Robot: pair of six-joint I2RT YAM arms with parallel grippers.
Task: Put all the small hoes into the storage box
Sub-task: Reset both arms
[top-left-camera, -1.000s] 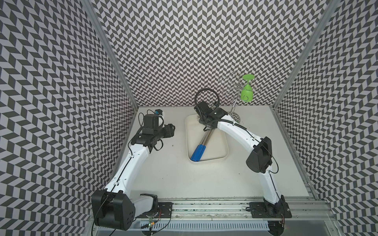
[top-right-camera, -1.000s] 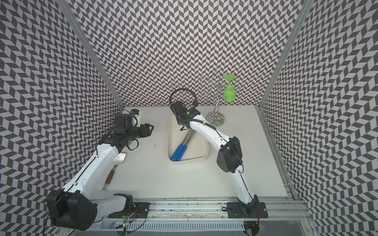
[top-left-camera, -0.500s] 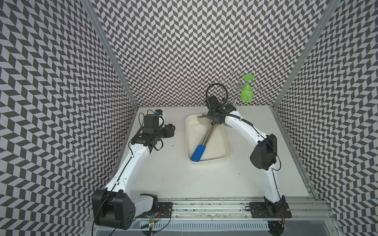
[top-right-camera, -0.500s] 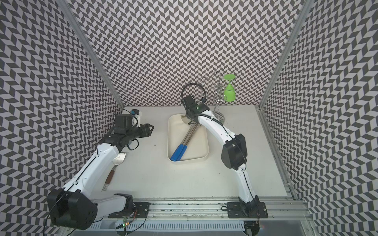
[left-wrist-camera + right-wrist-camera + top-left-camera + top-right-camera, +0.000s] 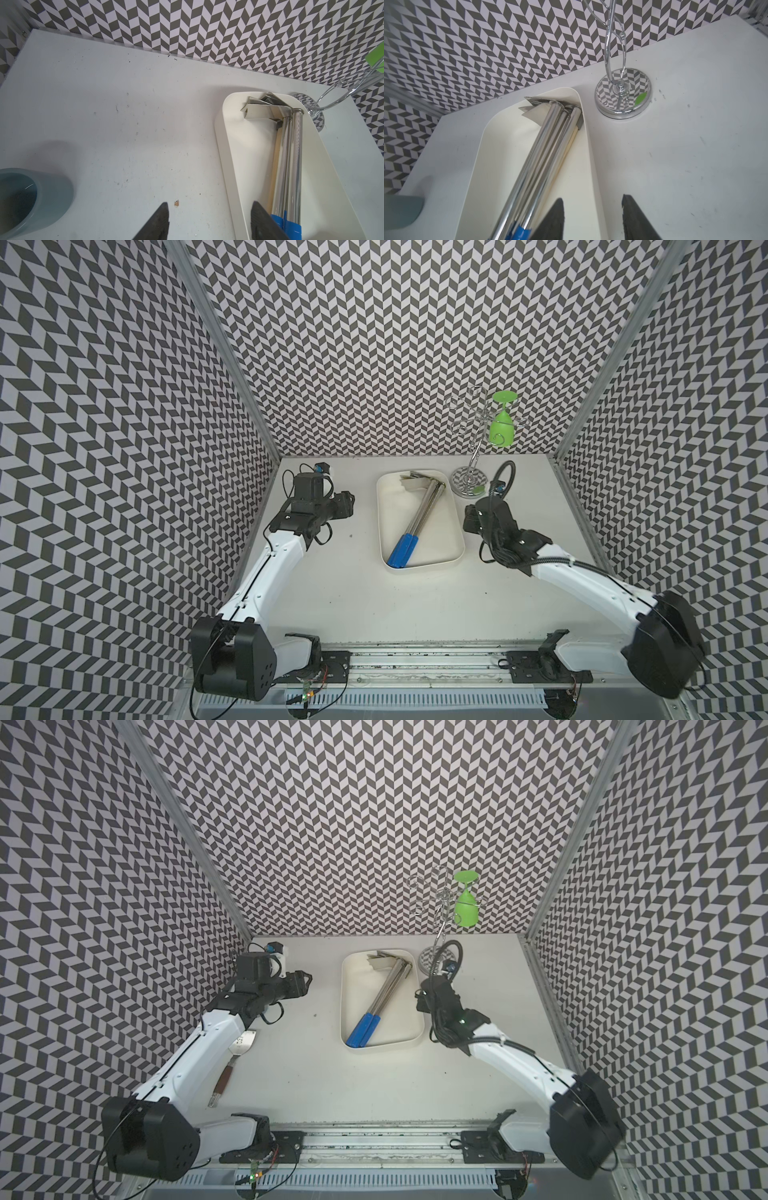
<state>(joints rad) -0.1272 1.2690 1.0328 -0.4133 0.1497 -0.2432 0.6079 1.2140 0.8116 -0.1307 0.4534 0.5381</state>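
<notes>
Left wrist: left fingers (image 5: 160, 222) spread, empty, near cup (image 5: 31, 199); right fingers (image 5: 633, 218) spread beside rack (image 5: 610, 87).

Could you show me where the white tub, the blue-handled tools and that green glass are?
storage box (image 5: 441, 533): in a top view, on its bare floor.
small hoes (image 5: 402, 550): in a top view, on the blue grips.
green glass (image 5: 501, 430): in a top view, on its hanging bowl.

On the white table (image 5: 374, 605) sits the storage box (image 5: 424, 569), a chrome stand (image 5: 467, 485) just beside it. A grey-blue cup (image 5: 47, 199) and a brown-handled scraper (image 5: 226, 1077) lie apart.
</notes>
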